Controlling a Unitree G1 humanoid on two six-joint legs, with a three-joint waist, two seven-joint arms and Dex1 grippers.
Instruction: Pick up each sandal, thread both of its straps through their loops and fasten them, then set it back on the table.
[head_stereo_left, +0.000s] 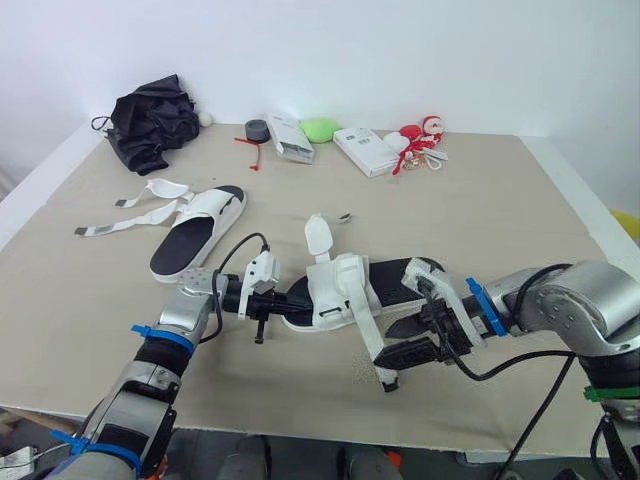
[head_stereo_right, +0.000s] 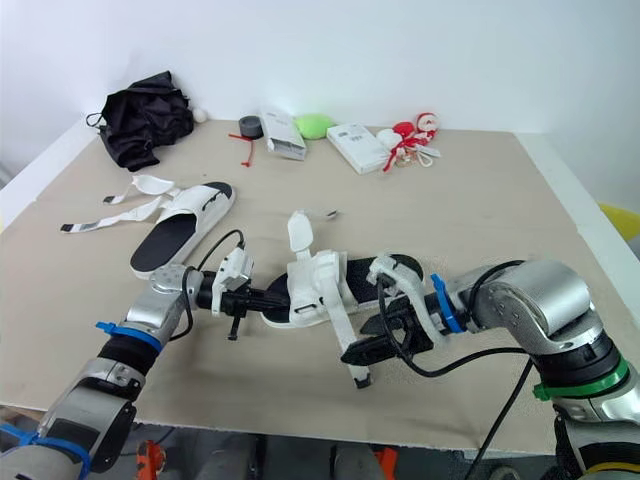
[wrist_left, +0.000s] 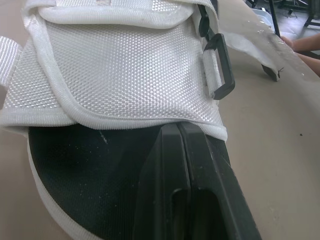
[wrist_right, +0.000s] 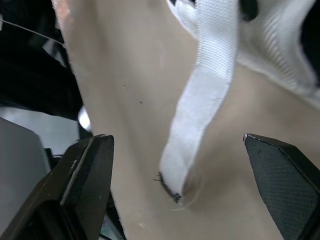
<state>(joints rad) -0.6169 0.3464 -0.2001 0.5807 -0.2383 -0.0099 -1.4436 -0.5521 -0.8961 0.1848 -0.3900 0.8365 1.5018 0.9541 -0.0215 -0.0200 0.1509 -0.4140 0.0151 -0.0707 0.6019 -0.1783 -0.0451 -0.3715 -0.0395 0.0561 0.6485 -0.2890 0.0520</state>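
Nearest you, your right gripper is spread wide, one finger on either side of the loose strap and touching nothing. The strap's tip lies flat on the table between the fingers. Your left gripper has its fingers pressed together, lying on the black footbed at the toe end of the near sandal. I cannot tell whether anything is pinched between them, so treat it as a pin, not a hold.

That sandal lies mid-table between your two grippers, its white mesh upper folded over the footbed. A second strap stands up from its far side, and the black loop sits at the edge of the upper.

Expect the sandal to be light and to skate on the table if you tug the strap sideways, so put weight on the footbed as you pull. The strap is soft webbing and looks limp, so it will fold rather than push. Take it just back of the tip, across its width, so that a short end leads into the loop. The sole looks thick enough to grip by its edge for lifting, whereas the mesh would likely just bunch.

Farther off to your left, the far sandal lies with its straps thrown open on the table, not yet fastened. Beyond it sit a black cloth and small clutter along the back edge.
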